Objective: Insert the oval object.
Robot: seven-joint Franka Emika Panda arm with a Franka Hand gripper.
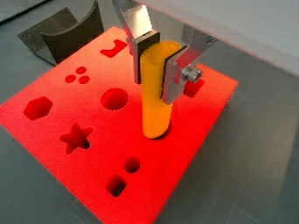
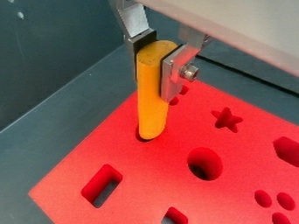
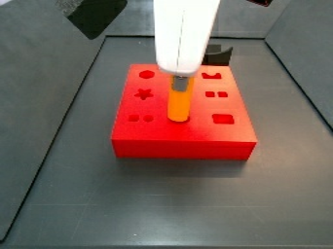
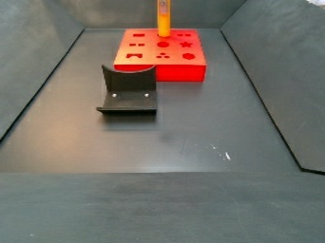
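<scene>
The dark surface (image 4: pixel 191 142) carries the red block (image 3: pixel 182 136) with its shaped holes, and nearer the camera in a side view stands the fixture (image 4: pixel 127 92), close to the block. Above the block hangs the hand (image 1: pixel 162 63), pointing straight down, its silver fingers (image 2: pixel 177 68) clamped on the upper part of the oval object (image 2: pixel 151 92). The orange-yellow peg stands upright, its long axis vertical and in line with the hand, so the peg runs directly below the grip. Its lower end meets the block's top face at a hole — in both wrist views the tip seems already just inside the opening, though how deep is hidden. The coming move, I judge, is a straight push downward, keeping the peg plumb.
</scene>
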